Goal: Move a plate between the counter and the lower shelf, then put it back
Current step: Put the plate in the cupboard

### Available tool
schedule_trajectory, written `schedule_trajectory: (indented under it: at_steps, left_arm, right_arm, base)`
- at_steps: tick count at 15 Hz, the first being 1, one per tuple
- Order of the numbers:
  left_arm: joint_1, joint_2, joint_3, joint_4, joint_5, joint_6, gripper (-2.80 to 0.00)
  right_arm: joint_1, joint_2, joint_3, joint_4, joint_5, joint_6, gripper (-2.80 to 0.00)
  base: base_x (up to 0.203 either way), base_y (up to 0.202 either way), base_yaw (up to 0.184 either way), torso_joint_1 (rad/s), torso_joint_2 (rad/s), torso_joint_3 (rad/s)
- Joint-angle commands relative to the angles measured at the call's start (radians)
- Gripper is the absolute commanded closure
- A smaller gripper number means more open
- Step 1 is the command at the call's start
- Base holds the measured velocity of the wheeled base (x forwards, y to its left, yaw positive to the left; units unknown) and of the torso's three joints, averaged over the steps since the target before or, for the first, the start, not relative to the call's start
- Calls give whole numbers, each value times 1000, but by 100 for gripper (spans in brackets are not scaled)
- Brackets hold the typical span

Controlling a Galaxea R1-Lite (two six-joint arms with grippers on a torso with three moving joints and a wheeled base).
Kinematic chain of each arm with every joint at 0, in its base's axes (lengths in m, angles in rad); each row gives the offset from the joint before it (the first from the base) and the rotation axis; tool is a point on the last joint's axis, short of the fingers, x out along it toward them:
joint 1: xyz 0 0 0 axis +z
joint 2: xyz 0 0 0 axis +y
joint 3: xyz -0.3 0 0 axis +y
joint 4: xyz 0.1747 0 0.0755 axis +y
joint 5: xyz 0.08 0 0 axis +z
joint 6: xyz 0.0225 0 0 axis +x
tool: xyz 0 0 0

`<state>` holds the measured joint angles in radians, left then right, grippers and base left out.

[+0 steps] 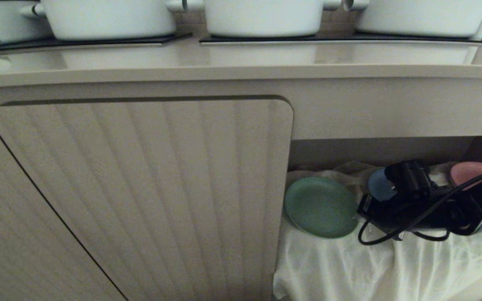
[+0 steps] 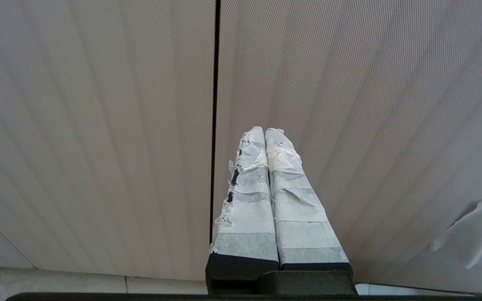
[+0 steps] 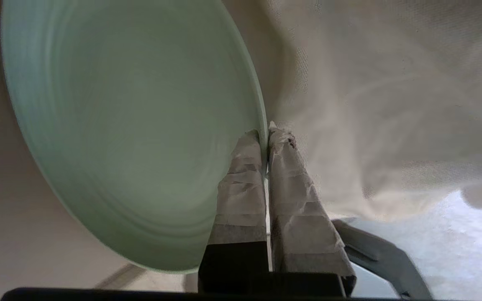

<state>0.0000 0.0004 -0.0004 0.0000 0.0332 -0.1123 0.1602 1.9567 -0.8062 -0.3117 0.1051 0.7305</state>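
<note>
Head view: the mint-green plate (image 1: pixel 320 207) sits tilted in the lower shelf (image 1: pixel 349 267), beside the ribbed door (image 1: pixel 140 188), below the counter (image 1: pixel 241 62). Left wrist view: left gripper (image 2: pixel 265 133) clenched, empty, facing that door. Right wrist view: right gripper (image 3: pixel 265 133) pinches the plate's rim.

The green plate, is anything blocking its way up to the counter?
The right claw is shut on the green plate in the lower shelf. The counter overhangs it, so it must come out forward first; nothing else visible blocks it.
</note>
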Motion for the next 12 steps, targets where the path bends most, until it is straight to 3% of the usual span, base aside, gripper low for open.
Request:
schedule_trajectory:
  at_steps: [1, 12]
  left_arm:
    - [0, 0, 0, 0, 1, -1, 0]
    - [0, 0, 0, 0, 1, 0, 0]
  right_arm:
    - [1, 19, -25, 0, 1, 36, 0]
    - [25, 68, -71, -7, 2, 111, 0]
  base:
    - [0, 0, 0, 0, 0, 0]
    - [0, 0, 0, 0, 0, 0]
